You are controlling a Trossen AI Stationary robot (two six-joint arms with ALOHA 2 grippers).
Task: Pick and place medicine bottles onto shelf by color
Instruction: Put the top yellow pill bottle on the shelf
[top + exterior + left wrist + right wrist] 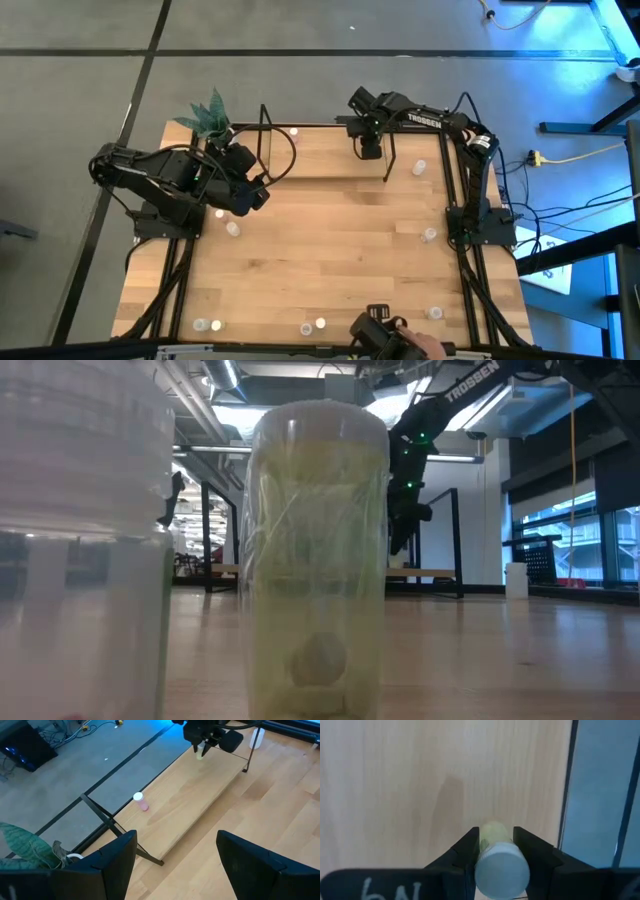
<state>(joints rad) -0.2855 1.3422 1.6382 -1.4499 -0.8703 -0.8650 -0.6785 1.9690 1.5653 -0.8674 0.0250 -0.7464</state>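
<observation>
One yellow-green bottle (496,851) sits clamped in the right gripper (495,847) above the shelf (200,805); placing step, I'd guess; next it needs lowering straight down, then letting go.

floor (300,40): grey, dark seams | windows (585,530): right | ceiling lights (232,412): on

The table (330,240) is pale striped wood, the floor (80,90) grey with dark lines. The arms (160,175) are black. The shelf (200,800) is light wood with black rods. One bottle (140,801) on it is pink with a white cap; the bottle (497,860) in the right gripper (496,851) is yellow-green, capped white. The plant (208,115) is green.
</observation>
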